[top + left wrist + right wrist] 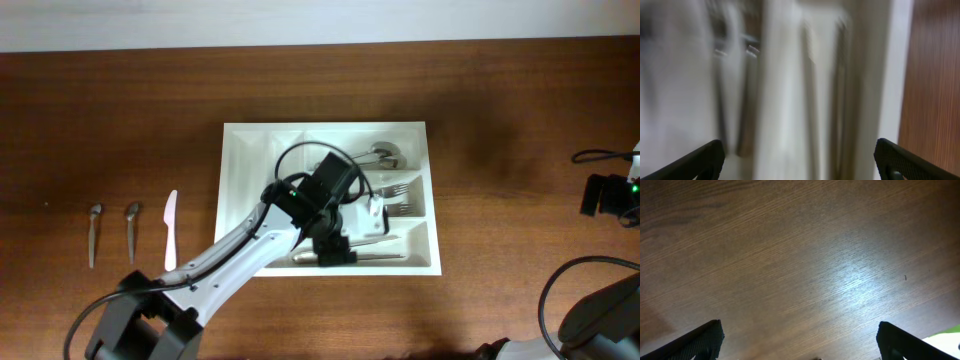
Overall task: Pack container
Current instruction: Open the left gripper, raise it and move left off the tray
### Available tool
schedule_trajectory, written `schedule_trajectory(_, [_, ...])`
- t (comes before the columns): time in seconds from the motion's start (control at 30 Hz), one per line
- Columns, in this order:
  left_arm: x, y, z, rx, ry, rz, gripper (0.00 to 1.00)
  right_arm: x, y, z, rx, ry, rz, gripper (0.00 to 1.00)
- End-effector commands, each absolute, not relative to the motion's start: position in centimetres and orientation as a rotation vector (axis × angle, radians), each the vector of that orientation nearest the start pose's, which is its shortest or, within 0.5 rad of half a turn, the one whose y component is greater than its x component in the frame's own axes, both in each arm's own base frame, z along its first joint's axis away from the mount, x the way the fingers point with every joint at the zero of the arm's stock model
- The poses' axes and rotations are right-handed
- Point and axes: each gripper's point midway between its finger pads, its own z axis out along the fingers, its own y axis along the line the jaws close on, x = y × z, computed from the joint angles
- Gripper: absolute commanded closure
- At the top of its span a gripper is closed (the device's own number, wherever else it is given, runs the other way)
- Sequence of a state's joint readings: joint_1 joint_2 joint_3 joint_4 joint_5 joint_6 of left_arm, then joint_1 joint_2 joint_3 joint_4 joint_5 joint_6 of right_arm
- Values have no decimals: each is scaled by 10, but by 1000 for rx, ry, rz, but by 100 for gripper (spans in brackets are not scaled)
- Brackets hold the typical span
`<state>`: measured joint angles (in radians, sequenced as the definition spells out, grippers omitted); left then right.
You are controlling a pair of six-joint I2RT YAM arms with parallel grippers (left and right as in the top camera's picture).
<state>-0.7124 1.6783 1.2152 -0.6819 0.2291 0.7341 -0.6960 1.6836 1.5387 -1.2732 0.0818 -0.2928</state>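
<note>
As the left arm (235, 250) stretches up from the lower left of the overhead view, its left gripper (335, 250) hangs right over the white cutlery tray (245, 150), which sits at the centre of the wooden table (120, 110). The gripper is above the lowest long compartment, where two metal knives lie crosswise. One compartment up there's a cluster of forks (397, 195), and in the top long one two spoons (385, 153). On the wrist camera everything is smeared with blur, pale tray walls and streaks only, but the two black fingers (700, 162) show at the bottom corners, spread wide, and I can make out nothing between them. Out to the left of the tray, well apart from it, wait two small metal spoons (95, 228) side by side, and a white plastic knife (171, 228) nearer the tray. Over on the right, the right gripper (799, 327) looks straight down on bare wood grain, its fingers (702, 340) wide apart too, gripping nothing.
</note>
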Motion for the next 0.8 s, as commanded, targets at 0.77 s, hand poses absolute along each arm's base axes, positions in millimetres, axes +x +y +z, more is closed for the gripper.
schedule_trajectory(0.77, [404,-64,235,28,2564,278,1,251,-227,164,603,2955,-233,1])
